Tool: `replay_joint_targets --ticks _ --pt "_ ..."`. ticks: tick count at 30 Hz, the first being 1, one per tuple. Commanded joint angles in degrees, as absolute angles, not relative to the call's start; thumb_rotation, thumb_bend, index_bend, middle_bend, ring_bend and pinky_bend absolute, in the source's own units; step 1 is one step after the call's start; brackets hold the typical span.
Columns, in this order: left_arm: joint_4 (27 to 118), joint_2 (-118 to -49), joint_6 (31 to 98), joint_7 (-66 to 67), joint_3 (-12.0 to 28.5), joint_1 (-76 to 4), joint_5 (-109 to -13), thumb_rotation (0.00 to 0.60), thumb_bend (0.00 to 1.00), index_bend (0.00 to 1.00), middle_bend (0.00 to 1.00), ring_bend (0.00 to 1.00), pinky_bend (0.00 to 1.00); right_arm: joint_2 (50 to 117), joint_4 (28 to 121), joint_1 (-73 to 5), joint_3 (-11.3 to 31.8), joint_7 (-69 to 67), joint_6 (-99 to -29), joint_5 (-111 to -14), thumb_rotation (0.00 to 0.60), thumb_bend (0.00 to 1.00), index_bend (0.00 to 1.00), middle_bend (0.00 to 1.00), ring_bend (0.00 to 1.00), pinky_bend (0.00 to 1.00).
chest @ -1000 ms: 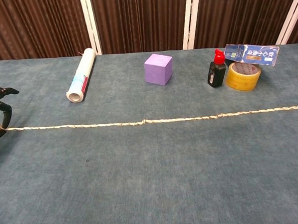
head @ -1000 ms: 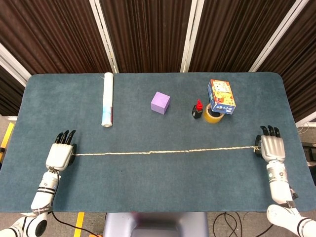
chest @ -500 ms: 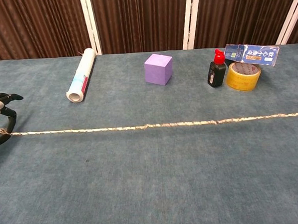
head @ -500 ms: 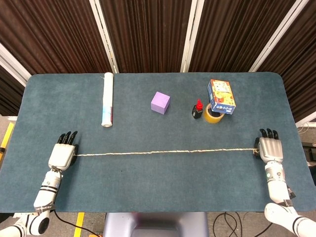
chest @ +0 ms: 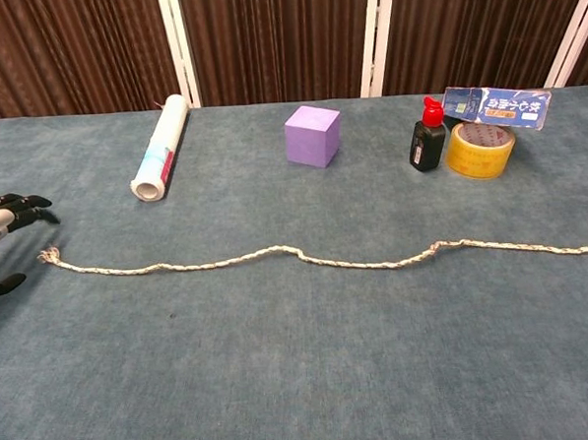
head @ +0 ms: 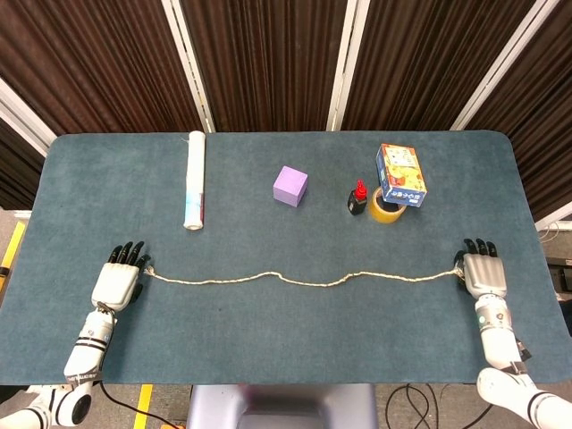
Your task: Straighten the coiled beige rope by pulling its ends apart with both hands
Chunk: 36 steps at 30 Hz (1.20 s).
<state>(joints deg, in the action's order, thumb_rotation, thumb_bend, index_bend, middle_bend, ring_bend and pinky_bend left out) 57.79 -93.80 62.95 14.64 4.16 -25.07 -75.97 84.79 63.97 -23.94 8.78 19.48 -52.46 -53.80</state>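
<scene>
gone slack since a second ago: beige rope (head: 304, 279) now lying wavy across the table (head: 286, 349), ends apart. left hand (head: 117, 284) open, fingers spread, end just beside it. right hand (head: 481, 273): cannot tell whether pinching. risk: waves staying if released. no containers visible apart from ink bottle (head: 357, 198) and carton box, contents unseen.

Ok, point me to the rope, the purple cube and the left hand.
beige rope (head: 304, 281), head view, mid-length of the strand on the table.
purple cube (head: 290, 186), head view, middle of its top face.
left hand (head: 118, 284), head view, back of the hand.
</scene>
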Motion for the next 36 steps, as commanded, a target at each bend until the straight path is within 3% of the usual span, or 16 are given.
replay_joint_targets --ticks 1,11,17,22,26,31,36 --pt "58.51 -93.27 62.37 15.33 4.33 -24.92 -75.20 0.600 0.40 0.00 0.00 0.00 0.12 83.54 65.38 -24.23 8.64 21.72 -50.88 -51.42 0.600 0.69 0.02 0.03 0.00 0.00" --pt "63.01 -88.42 63.31 14.75 5.19 -23.52 -73.73 0.600 0.40 0.00 0.00 0.00 0.12 79.83 69.36 -24.08 8.44 25.28 -51.76 -47.99 0.600 0.67 0.00 0.00 0.00 0.00" --pt "66.43 -84.73 63.63 12.84 5.27 -22.47 -73.30 0.600 0.39 0.00 0.00 0.00 0.12 77.57 71.09 -24.08 7.67 26.33 -51.16 -46.92 0.600 0.40 0.00 0.00 0.00 0.00" --pt "68.22 -83.35 64.67 11.27 5.22 -21.77 -73.76 0.600 0.39 0.00 0.00 0.00 0.12 76.80 72.49 -23.84 7.80 25.84 -51.87 -47.02 0.600 0.28 0.00 0.00 0.00 0.00" --pt "75.47 -76.59 79.70 2.80 0.60 -14.53 -84.51 0.600 0.39 0.00 0.00 0.00 0.11 69.96 86.99 -16.66 7.47 17.35 -67.15 -58.57 0.600 0.24 0.00 0.00 0.00 0.00" --pt "74.31 -74.65 94.84 -0.60 -4.57 -6.89 -94.29 0.600 0.38 0.00 0.00 0.00 0.09 65.40 94.09 -7.44 0.77 12.63 -83.75 -75.43 0.600 0.23 0.00 0.00 0.00 0.00" --pt "73.87 -73.05 100.85 -0.18 -5.69 -2.39 -95.53 0.600 0.38 0.00 0.00 0.00 0.08 62.32 94.75 -0.56 -3.45 12.79 -90.60 -78.29 0.600 0.23 0.00 0.00 0.00 0.00"
